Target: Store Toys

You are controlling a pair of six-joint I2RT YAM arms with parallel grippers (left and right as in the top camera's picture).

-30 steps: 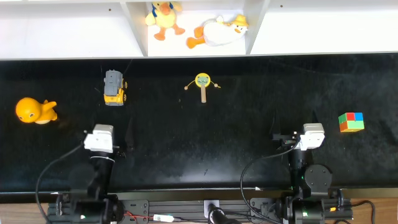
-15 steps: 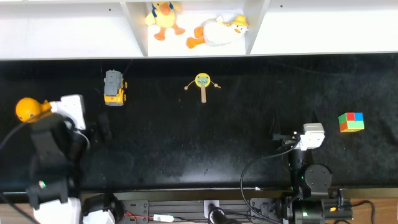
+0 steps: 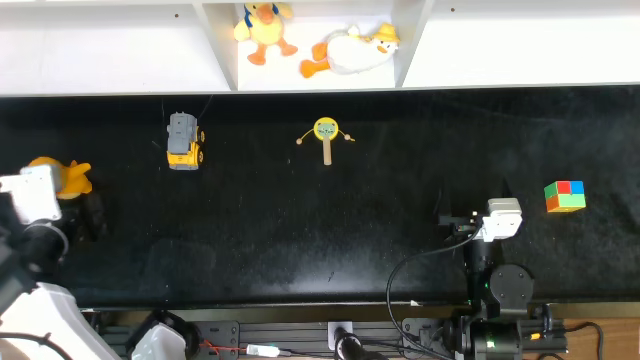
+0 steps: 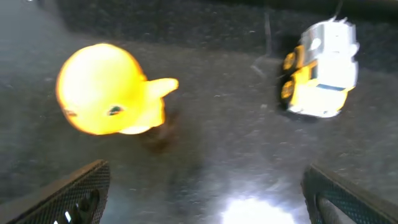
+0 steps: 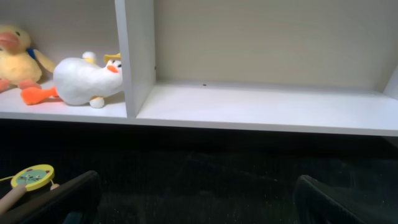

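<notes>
An orange duck toy point(image 3: 62, 176) point(image 4: 109, 90) lies at the table's far left. My left gripper point(image 4: 205, 180) point(image 3: 84, 212) hovers just in front of it, open and holding nothing. A yellow and grey toy truck point(image 3: 183, 140) point(image 4: 322, 68) stands farther right. A small rattle drum point(image 3: 326, 133) point(image 5: 28, 179) lies mid-table near the shelf. A coloured cube point(image 3: 564, 196) sits at the right. My right gripper point(image 3: 452, 222) point(image 5: 196, 186) rests open near the front right, facing the shelf.
A white shelf point(image 3: 320, 82) point(image 5: 261, 109) runs along the back of the black table. Its middle compartment holds a yellow plush duck point(image 3: 264, 28) point(image 5: 15, 56) and a white plush duck point(image 3: 350, 50) point(image 5: 84, 79). The compartment in front of the right gripper holds nothing.
The left arm swung from the front left of the table out to the far left edge, ending beside the orange duck. The right arm has not moved.
</notes>
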